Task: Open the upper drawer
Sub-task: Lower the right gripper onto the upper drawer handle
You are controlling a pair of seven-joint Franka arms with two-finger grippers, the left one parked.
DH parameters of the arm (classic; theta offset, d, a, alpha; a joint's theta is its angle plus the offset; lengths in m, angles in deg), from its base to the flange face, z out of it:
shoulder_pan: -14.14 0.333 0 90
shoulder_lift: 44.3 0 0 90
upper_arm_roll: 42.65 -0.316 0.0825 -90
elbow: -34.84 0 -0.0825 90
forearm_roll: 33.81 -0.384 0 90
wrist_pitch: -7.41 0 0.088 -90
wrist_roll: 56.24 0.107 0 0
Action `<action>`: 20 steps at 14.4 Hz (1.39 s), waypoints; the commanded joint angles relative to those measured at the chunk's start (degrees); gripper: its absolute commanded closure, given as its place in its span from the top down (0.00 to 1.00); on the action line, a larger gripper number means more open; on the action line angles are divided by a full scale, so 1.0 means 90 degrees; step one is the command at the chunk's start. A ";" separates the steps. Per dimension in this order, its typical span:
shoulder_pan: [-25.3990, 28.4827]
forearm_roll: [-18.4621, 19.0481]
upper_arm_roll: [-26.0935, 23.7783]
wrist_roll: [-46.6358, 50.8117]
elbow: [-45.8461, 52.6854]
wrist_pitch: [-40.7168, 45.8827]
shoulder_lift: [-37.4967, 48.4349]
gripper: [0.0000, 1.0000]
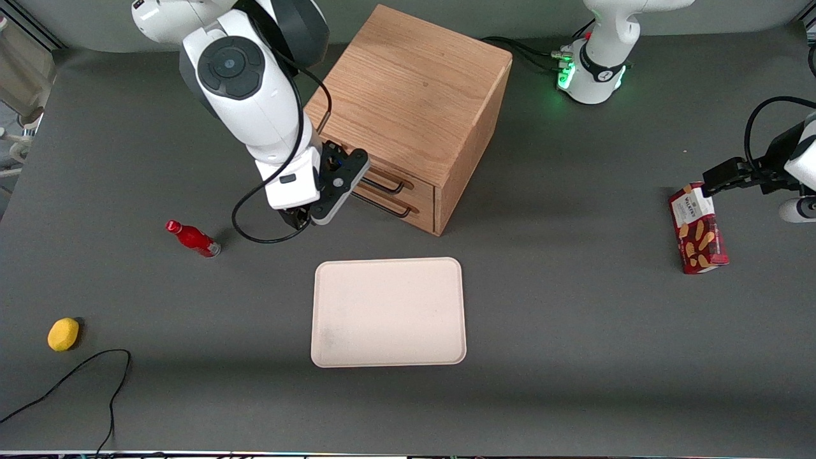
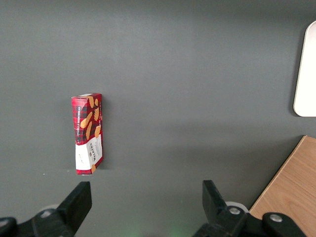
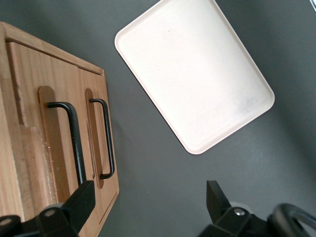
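The front view looks down from high up at the whole desk, from far away. The right wrist view sits close to the gripper and looks at the cabinet front and the tray. Both also show in the front view. The left wrist view looks straight down at the cookie box, also seen from the front.

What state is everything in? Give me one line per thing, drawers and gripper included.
upper drawer: shut, handle not gripped.
bottom drawer: shut.
gripper: open, in front of the cabinet, well above the drawer handles.
tray: empty, lying flat.
red bottle: lying on its side, cap on.
biscuit box: lying flat, closed.
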 commanded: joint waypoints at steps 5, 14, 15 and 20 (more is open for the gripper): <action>0.0191 -0.0114 -0.0101 -0.0173 -0.0272 -0.0209 0.0056 1.00; 0.0123 -0.0288 -0.0101 -0.0633 -0.0516 -0.0199 0.0232 1.00; 0.0123 -0.0493 -0.0101 -0.0700 -0.0526 -0.0170 0.0241 1.00; 0.0055 -0.0718 -0.0091 -0.1051 -0.0526 -0.0005 0.0271 1.00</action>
